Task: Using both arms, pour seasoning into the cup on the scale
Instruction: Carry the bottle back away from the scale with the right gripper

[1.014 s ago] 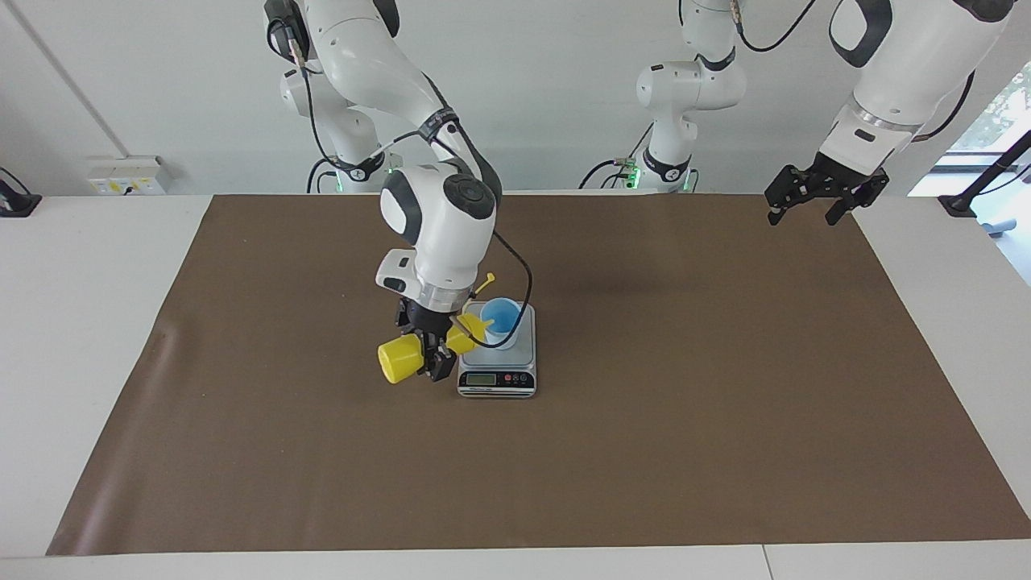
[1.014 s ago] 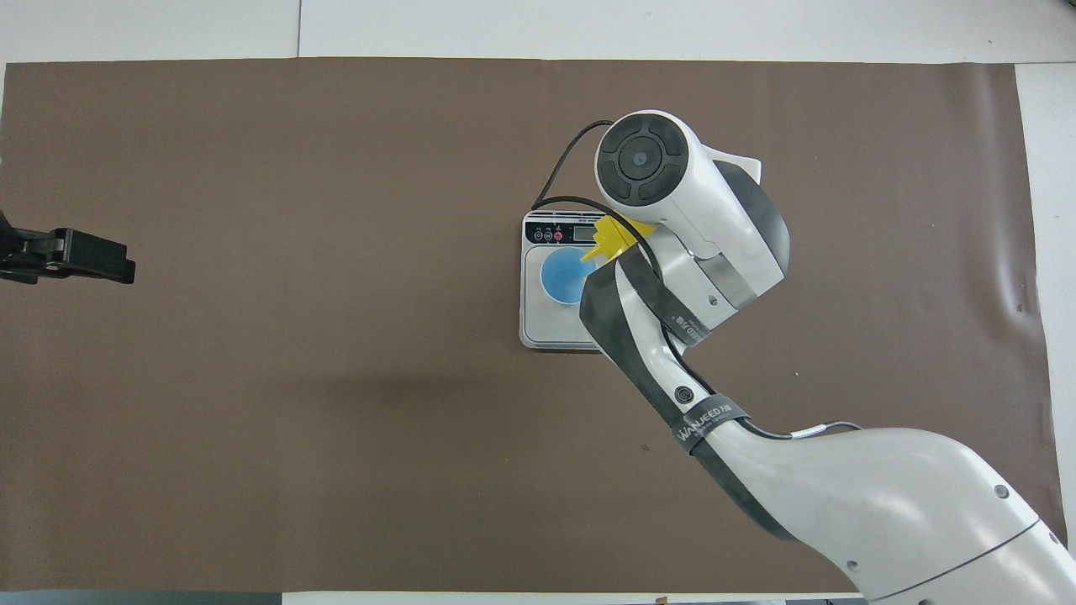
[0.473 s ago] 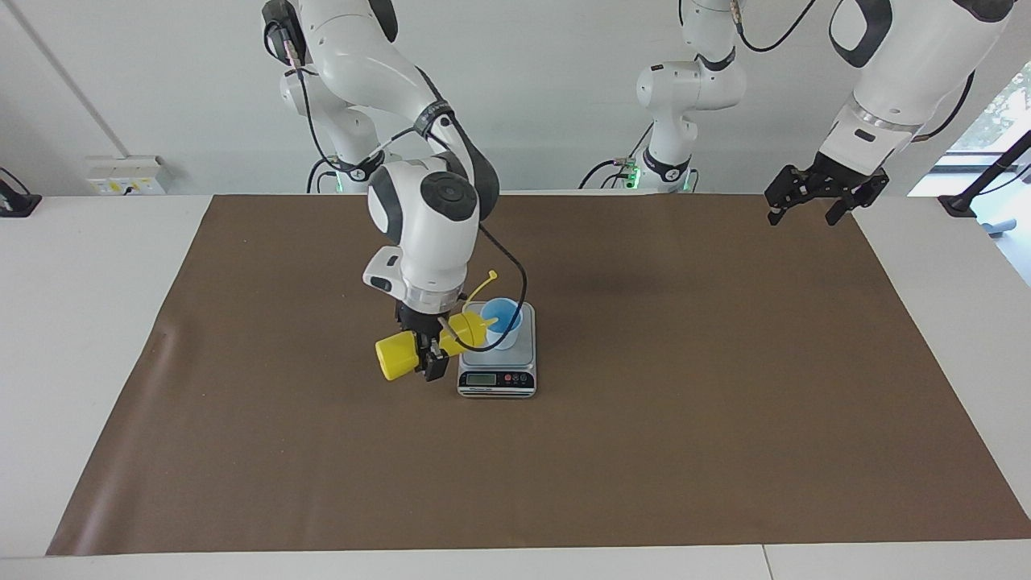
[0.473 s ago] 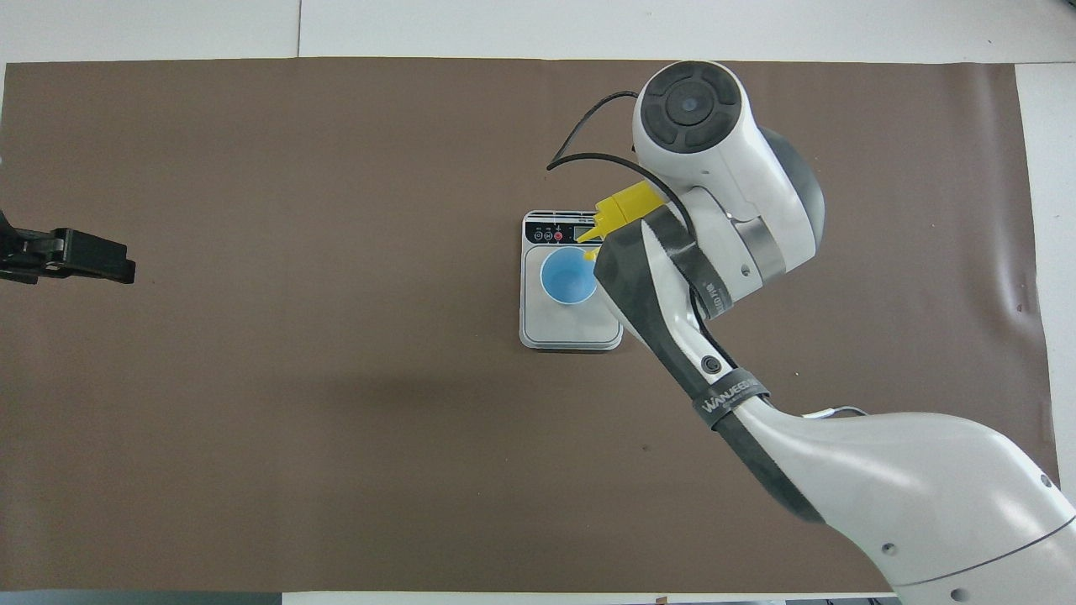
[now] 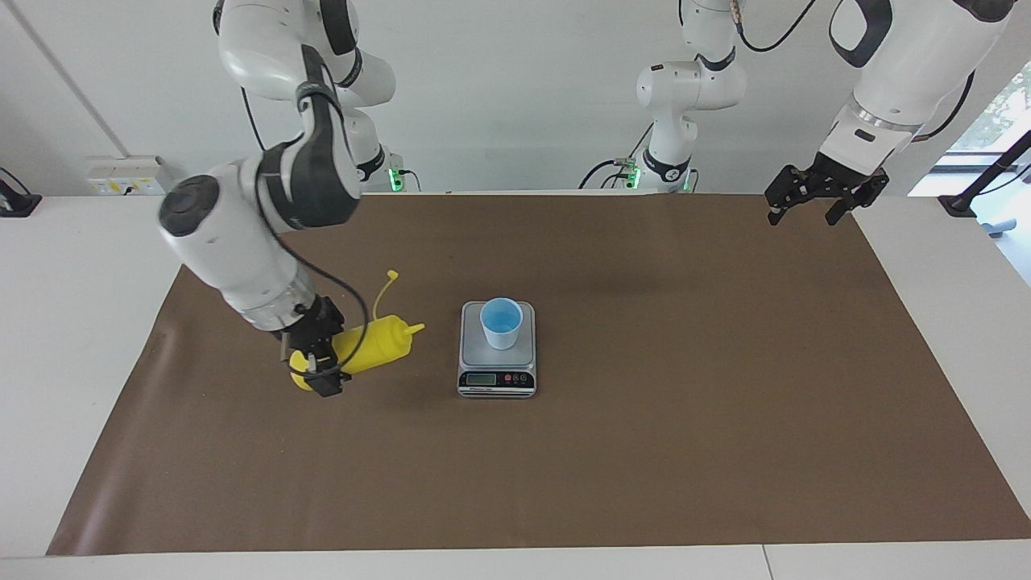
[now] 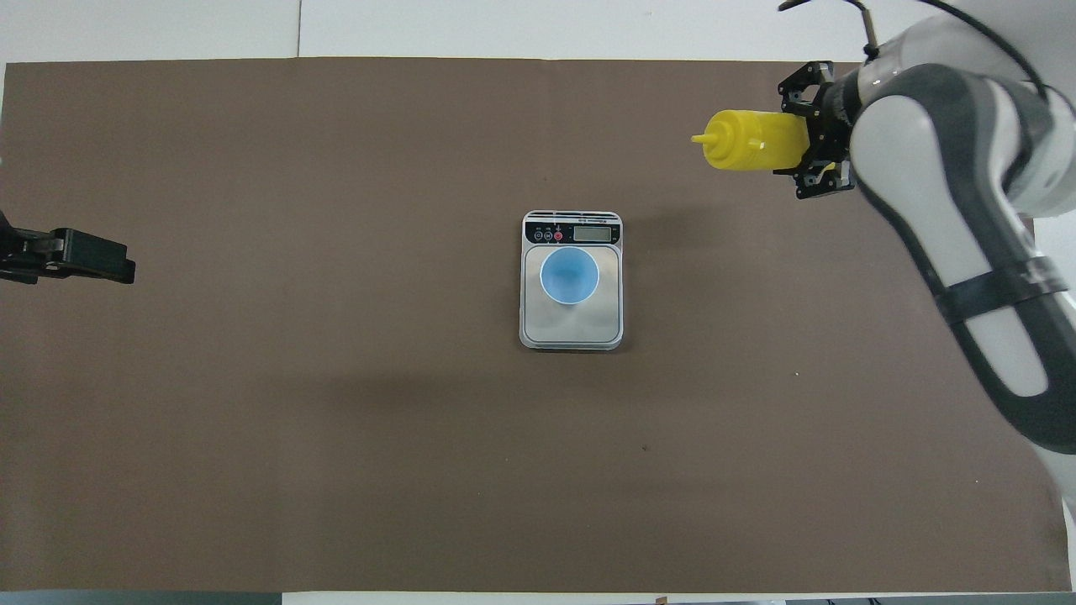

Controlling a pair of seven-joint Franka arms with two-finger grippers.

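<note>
With the cup (image 5: 501, 322) sitting on the scale (image 5: 497, 382), the right claw (image 5: 316, 364) is gripping the bottle (image 5: 372, 343), tipped on its side, above the table (image 5: 644, 451) toward the right arm's end from the scale, suggesting pouring is over, while the left claw (image 5: 823, 192) is waiting, spread, toward the other end.

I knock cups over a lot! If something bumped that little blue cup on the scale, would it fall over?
Probably, yes. The cup looks small and thin, so likely light. It stands loose on the scale, narrower at the bottom than at the rim, so a nudge near the rim could tip it. On its side it might roll.
</note>
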